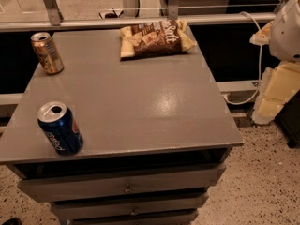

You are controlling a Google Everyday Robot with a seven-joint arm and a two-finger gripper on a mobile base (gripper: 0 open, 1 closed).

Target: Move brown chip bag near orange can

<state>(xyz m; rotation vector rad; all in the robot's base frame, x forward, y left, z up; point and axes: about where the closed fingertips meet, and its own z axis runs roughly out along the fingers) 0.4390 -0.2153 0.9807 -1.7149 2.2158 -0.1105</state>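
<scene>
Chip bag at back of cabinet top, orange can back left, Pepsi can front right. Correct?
No: camera view shows the Pepsi can front left. The chip bag at back and orange can back left hold. The pincer sits off the cabinet, far right.

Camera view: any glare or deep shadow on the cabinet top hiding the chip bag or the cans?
Camera view: a soft glare patch sits mid-top of the cabinet, off every object; brown chip bag, orange can and blue can are evenly lit; gripper at the right edge is brightly lit.
</scene>
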